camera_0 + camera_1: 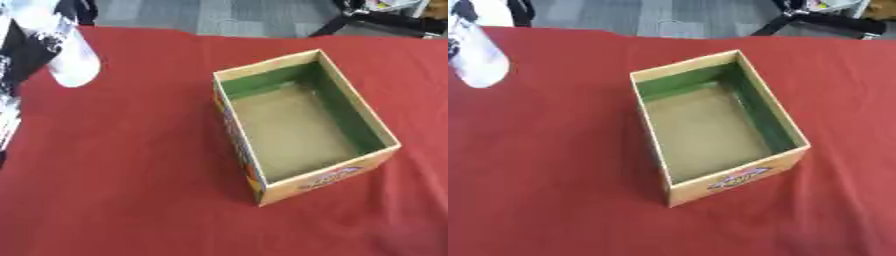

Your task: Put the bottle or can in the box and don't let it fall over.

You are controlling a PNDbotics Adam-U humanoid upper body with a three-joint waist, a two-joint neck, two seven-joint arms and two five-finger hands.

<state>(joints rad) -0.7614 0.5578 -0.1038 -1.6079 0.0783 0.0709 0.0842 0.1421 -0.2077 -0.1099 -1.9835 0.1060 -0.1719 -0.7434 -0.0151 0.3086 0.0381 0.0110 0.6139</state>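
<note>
The empty box [302, 127] sits nearest; your left hand [19, 55] grips the white bottle [72, 60] — keep it upright, lower inside — right hand unseen

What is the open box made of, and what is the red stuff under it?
The box looks like cardboard: thin tan walls with a printed label outside, matte green lining inside. The red cover seems to be cloth, matte and evenly coloured, though the weave cannot be made out.

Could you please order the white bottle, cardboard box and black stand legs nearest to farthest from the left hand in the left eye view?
From the left hand:
1. white bottle, beside it, upper left.
2. cardboard box, centre-right.
3. black stand legs, top right.
</note>
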